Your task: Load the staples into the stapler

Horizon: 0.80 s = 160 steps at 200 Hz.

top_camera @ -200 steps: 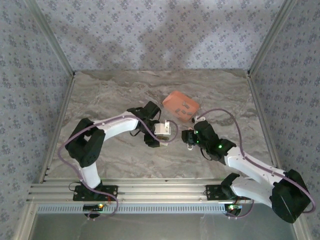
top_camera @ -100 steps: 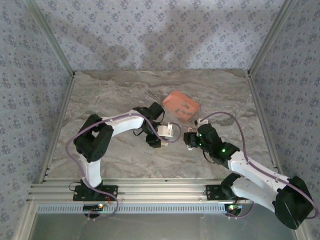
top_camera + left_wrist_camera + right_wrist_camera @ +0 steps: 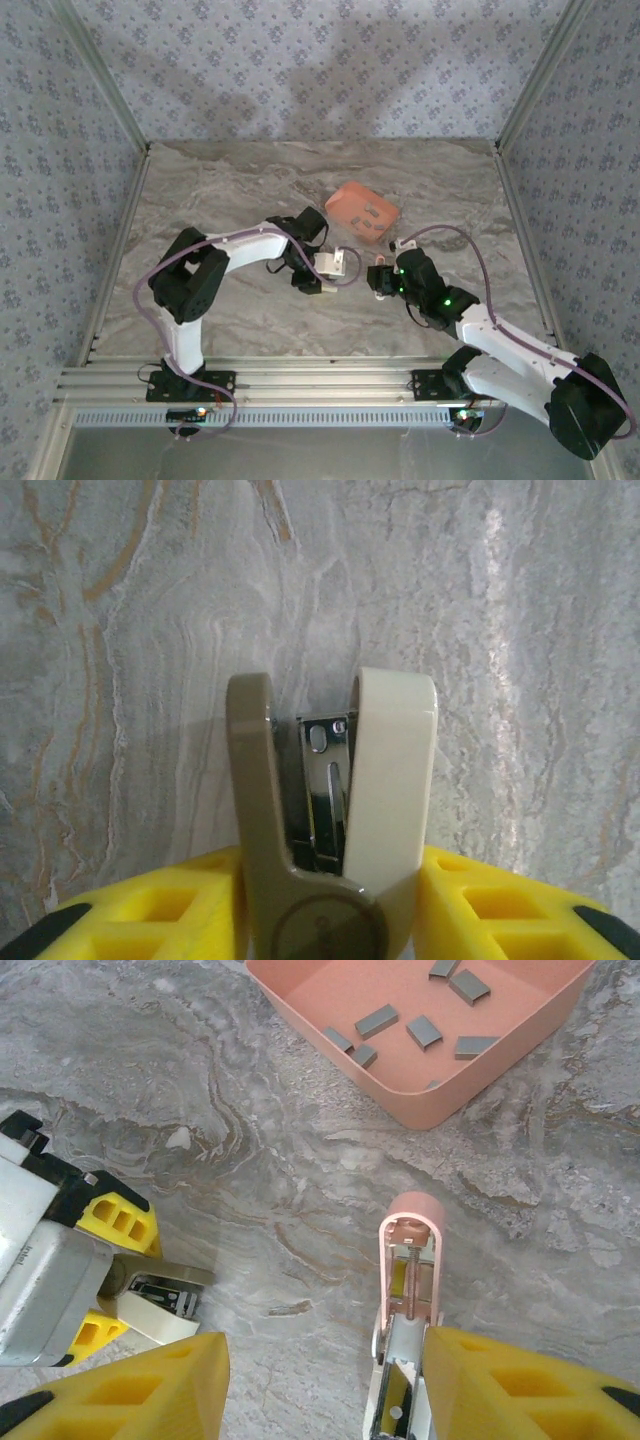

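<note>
The stapler (image 3: 411, 1260), pink over white, lies hinged open with its spring rod showing. It rests on the table below my right gripper (image 3: 320, 1370), whose jaws stand wide apart. The staples (image 3: 420, 1030), several short grey strips, lie in the salmon tray (image 3: 420, 1100) beyond it. My left gripper (image 3: 330, 880) is shut on a second, tan and cream stapler (image 3: 390, 770), also partly open, with both yellow fingers pressed to its sides. From above, the left gripper (image 3: 318, 265) and right gripper (image 3: 378, 278) face each other.
The salmon tray (image 3: 345, 200) sits on the marble table just behind both grippers. Metal frame rails (image 3: 120, 250) and patterned walls close in the left, right and back sides. Purple cables loop over both arms.
The left arm lowered slightly and its jaws closed on the tan and cream stapler. The right arm shifted slightly, its jaws unchanged.
</note>
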Available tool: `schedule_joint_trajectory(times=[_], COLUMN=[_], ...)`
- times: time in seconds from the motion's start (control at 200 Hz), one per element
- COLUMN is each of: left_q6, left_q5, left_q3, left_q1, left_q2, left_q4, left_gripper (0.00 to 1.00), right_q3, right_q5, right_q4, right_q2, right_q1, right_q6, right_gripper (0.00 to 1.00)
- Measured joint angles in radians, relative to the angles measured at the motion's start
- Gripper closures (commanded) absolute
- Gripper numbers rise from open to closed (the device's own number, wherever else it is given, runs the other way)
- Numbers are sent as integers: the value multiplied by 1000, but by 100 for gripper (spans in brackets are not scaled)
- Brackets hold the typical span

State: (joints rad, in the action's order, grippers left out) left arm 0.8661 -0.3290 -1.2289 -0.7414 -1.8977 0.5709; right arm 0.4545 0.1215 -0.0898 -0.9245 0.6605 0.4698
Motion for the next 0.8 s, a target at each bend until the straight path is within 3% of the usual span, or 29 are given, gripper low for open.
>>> schedule_joint_trajectory(times=[0.24, 0.51, 0.8], left_q6=[-83, -229, -397], left_q5=[-38, -77, -59], left_q3=[144, 307, 461], left_q1=[37, 59, 59], left_q2=[144, 321, 452], left_q4=[-103, -286, -506], left_gripper=[61, 61, 61], right_q3=[-1, 7, 27], right_q5=[-68, -272, -551], right_q4=[64, 192, 438], right_q2=[-15, -154, -333], right_q1=[-5, -10, -63], right_q6=[-23, -30, 162], right_gripper=[46, 41, 38])
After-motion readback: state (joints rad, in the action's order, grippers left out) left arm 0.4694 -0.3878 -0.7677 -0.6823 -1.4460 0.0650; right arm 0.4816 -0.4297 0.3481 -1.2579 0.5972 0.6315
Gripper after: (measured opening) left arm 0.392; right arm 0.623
